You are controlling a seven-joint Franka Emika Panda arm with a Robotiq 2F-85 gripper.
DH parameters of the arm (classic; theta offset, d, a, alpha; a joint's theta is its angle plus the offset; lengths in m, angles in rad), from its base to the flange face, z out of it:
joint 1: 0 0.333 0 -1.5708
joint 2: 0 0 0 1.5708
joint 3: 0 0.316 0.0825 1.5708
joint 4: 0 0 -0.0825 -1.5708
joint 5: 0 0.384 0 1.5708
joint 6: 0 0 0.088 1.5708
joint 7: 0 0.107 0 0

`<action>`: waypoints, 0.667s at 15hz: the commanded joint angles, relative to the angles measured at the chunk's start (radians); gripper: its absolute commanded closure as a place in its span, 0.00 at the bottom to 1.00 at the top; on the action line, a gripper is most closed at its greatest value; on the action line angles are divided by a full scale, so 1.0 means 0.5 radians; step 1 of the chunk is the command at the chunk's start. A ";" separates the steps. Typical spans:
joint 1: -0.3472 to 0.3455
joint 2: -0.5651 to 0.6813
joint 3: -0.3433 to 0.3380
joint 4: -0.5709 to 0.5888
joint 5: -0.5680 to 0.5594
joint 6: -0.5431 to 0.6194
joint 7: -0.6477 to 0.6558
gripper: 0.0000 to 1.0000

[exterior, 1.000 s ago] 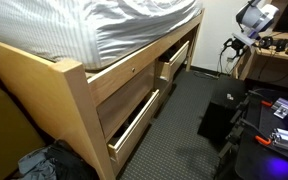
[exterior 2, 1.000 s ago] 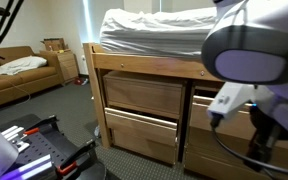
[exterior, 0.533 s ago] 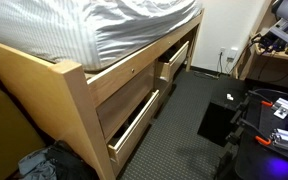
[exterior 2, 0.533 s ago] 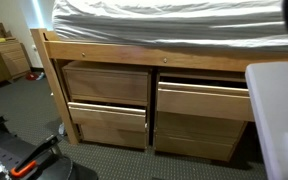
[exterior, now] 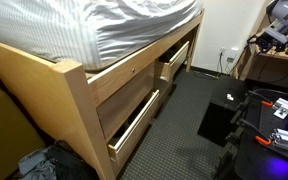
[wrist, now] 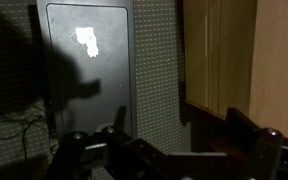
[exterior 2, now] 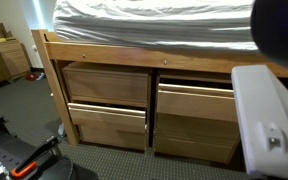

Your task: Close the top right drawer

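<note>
1. Compared with half a second back, the white arm link [exterior 2: 266, 125] on the right of an exterior view has swung further in, and a dark rounded part now covers that view's top right corner. The bed and drawers haven't budged.
2. Writing-wise, the black box [wrist: 84, 75] on the left of the wrist view carries a pale sticker [wrist: 86, 40] near its top, but it's too blurry to read.
3. Wrist view, left to right: the black box, a strip of grey ribbed carpet [wrist: 156, 60], then a wooden furniture edge [wrist: 224, 50]. The gripper [wrist: 169, 150] runs along the bottom. It's super dark, but the fingers look spread wide with nothing between them.
4. Front-on exterior view, left to right: the light-wood bed frame [exterior 2: 94, 55] with striped bedding [exterior 2: 144, 20] on top and two columns of drawers underneath. The lower left drawer [exterior 2: 106, 118] sticks out a bit. The top right drawer [exterior 2: 196, 102] sits just right of the centre post, directly under the bed rail, and it's pulled out slightly so its top edge shows.
5. Room-wise, there's open carpet in front of both columns. The white link overlaps the right end of the drawers in that view.
6. In the side-on exterior view, that same drawer pokes out far along the frame. The black box lies on the carpet, and the arm [exterior: 279, 20] is well apart at the top right.
</note>
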 commanded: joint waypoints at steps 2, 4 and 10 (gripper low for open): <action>0.044 0.002 -0.049 0.008 0.035 -0.017 -0.017 0.00; 0.044 0.001 -0.050 0.008 0.035 -0.017 -0.017 0.00; 0.189 0.146 0.006 0.132 -0.083 -0.211 -0.088 0.00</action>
